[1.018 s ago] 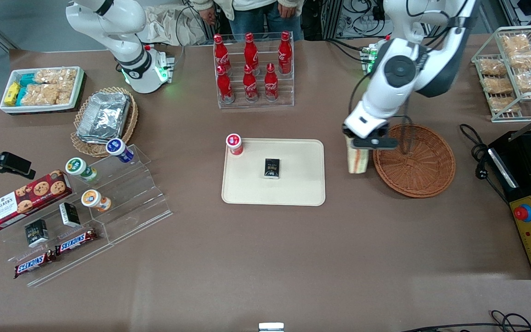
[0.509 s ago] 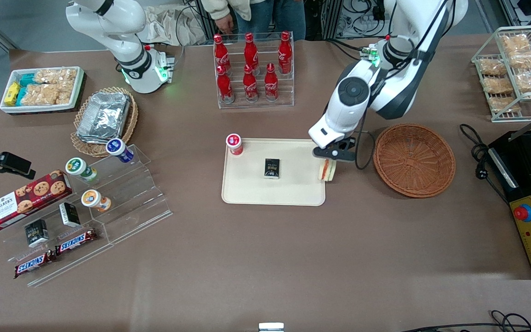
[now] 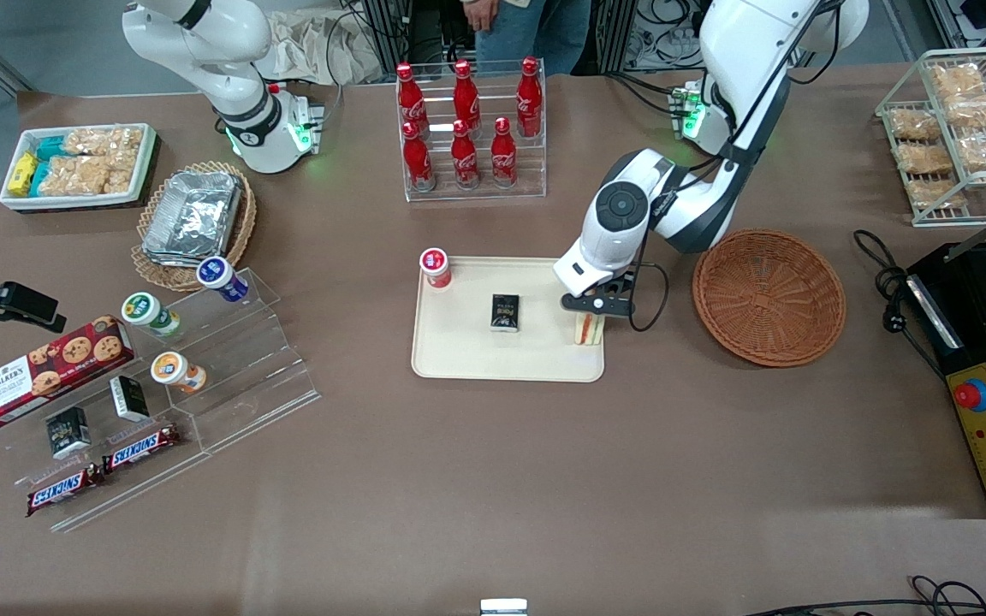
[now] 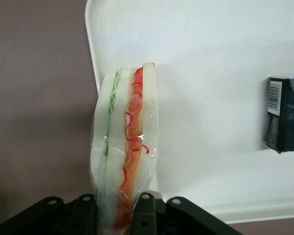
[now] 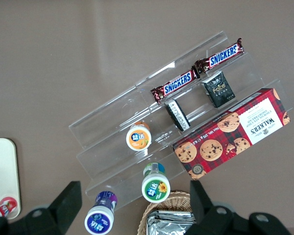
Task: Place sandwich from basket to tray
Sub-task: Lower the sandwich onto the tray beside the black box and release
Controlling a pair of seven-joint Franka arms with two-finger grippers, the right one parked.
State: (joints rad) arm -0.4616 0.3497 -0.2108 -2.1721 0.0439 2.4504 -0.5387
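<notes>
My left gripper [image 3: 589, 310] hangs low over the cream tray [image 3: 467, 355], at the tray's end nearest the basket, and it is shut on the sandwich [image 3: 588, 328]. The wrist view shows the wrapped sandwich [image 4: 127, 142] standing on edge, green and red-orange filling between white bread, pinched between the black fingers [image 4: 145, 215] of the gripper [image 4: 117, 215] over the tray's rim [image 4: 95, 54]. The round reddish-brown basket [image 3: 769, 296] sits beside the tray toward the working arm's end, with nothing in it.
On the tray lie a small black box [image 3: 506, 311] and a red-capped cup [image 3: 436, 266] at its corner. A rack of red cola bottles [image 3: 469, 128] stands farther from the camera. An acrylic stand of snacks [image 3: 168, 376] lies toward the parked arm's end.
The gripper has carried the sandwich from beside the basket over the tray's edge, then slightly farther onto the tray and lower.
</notes>
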